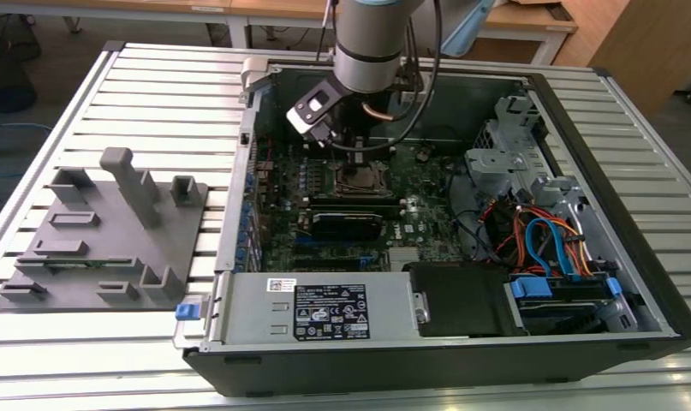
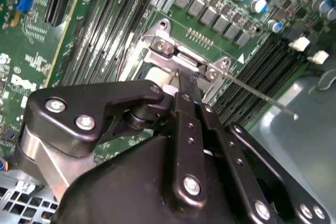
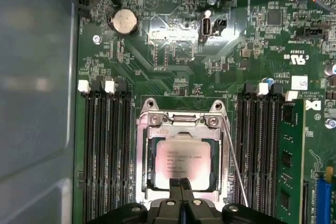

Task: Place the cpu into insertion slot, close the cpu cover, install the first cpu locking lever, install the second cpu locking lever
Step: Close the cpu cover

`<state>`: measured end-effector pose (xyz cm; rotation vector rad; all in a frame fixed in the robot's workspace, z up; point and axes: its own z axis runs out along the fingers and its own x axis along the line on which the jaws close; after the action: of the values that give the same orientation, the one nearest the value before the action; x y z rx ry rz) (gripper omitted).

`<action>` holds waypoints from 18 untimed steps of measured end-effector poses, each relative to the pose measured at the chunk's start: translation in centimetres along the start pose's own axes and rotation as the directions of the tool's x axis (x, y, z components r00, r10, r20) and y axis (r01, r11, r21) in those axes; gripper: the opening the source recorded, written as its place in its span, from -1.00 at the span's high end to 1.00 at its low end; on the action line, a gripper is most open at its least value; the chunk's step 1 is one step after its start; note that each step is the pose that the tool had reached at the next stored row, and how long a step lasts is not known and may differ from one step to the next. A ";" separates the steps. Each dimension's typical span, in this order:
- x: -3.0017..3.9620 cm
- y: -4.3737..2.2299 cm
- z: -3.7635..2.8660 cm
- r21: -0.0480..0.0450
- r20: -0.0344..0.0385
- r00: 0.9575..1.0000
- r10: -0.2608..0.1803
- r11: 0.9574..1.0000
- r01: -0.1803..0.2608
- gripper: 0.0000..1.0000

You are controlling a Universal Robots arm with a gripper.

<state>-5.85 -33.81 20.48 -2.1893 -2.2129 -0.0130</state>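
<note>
1. Down inside the computer case (image 1: 437,364), the jaws are together, finger against finger with nothing seen between them. The dark fingertips (image 3: 181,186) point at the edge of the cpu cover (image 3: 143,156) opposite its hinge. Whether they touch the metal I cannot tell.
2. The cpu (image 3: 181,163) lies flat and face up in the insertion slot (image 3: 149,174), its sides parallel to the black memory slots (image 3: 107,156). Being square, it has no long axis.
3. Its top is dull silver-grey with faint rows of print, framed by the slot's dark rim.
4. The cover is a thin silver frame lying down over the chip, whose top shows through the square window.
5. A thin wire locking lever (image 3: 235,163) runs along one side of the cover and slants away from it, its free end over the neighbouring memory slots. In the second wrist view the lever (image 2: 261,95) juts out clear of the board.
6. Memory slots flank the socket on both sides. A green memory module (image 3: 291,166) stands beyond the lever, and a coin battery (image 3: 125,22) sits past the hinge.
7. In the exterior view the arm (image 1: 368,43) reaches down to the green circuit board (image 1: 431,214), in the half away from the silver power-supply box (image 1: 317,308). Orange and blue cables (image 1: 539,240) crowd the case toward the exterior view's right.
8. The case rests on the slatted tabletop (image 1: 151,86), with a grey block fixture (image 1: 105,231) by the tabletop's edge at the exterior view's left.
</note>
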 end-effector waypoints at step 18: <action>0.01 -0.16 -0.08 0.000 0.000 1.000 0.000 1.000 0.000 0.80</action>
<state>-6.00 -33.80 20.56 -2.1893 -2.2128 -0.0137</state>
